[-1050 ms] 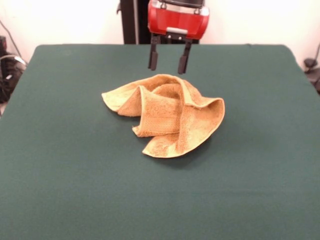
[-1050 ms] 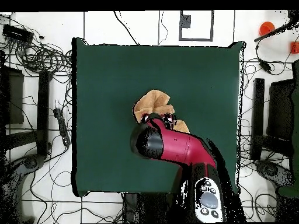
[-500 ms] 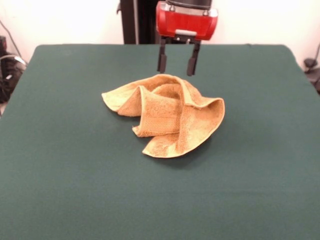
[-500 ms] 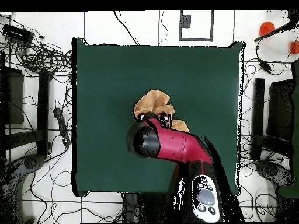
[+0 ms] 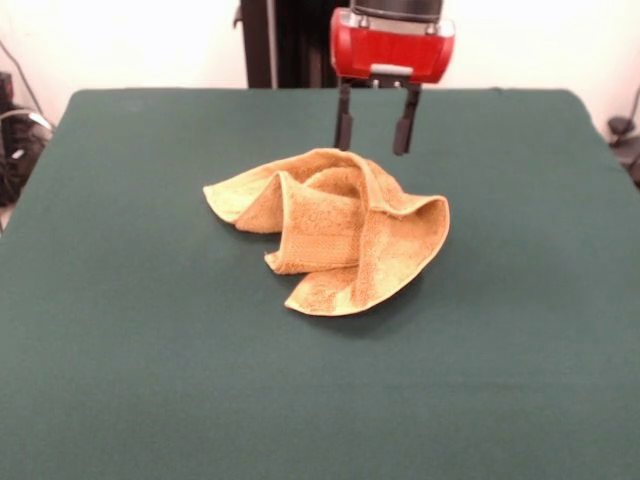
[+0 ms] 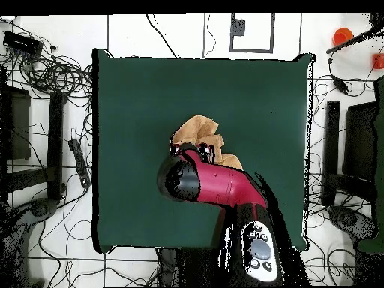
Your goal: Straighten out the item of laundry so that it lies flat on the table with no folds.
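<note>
The item of laundry (image 5: 335, 230) is a golden-tan towel, crumpled into raised folds near the middle of the dark green table (image 5: 150, 380). My gripper (image 5: 374, 132) hangs open just above the towel's far edge, its two dark fingers (image 5: 343, 128) apart with nothing between them. Seen from overhead, the red arm (image 6: 217, 187) covers the near part of the towel (image 6: 196, 131), and the gripper itself is mostly hidden under it.
Cables and stands (image 6: 45, 112) crowd the floor around the table in the overhead view. An orange object (image 6: 343, 35) sits off the table at the top right. Green cloth lies bare on all sides of the towel.
The gripper has slid rightward in the front view. The towel has not moved.
</note>
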You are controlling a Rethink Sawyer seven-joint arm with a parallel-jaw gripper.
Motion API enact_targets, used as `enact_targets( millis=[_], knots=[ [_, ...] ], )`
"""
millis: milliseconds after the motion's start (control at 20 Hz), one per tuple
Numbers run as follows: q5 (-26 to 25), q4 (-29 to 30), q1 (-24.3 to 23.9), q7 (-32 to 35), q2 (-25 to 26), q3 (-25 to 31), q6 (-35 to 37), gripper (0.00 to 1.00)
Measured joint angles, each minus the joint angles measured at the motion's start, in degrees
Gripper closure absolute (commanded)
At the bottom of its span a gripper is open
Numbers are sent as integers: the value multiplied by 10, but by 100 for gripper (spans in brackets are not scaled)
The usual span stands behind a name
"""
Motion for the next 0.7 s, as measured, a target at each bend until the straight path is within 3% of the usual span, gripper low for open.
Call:
enact_targets(
  millis=[700],
  knots=[
    [0,0,2,0,3,1,-13,0]
  ],
)
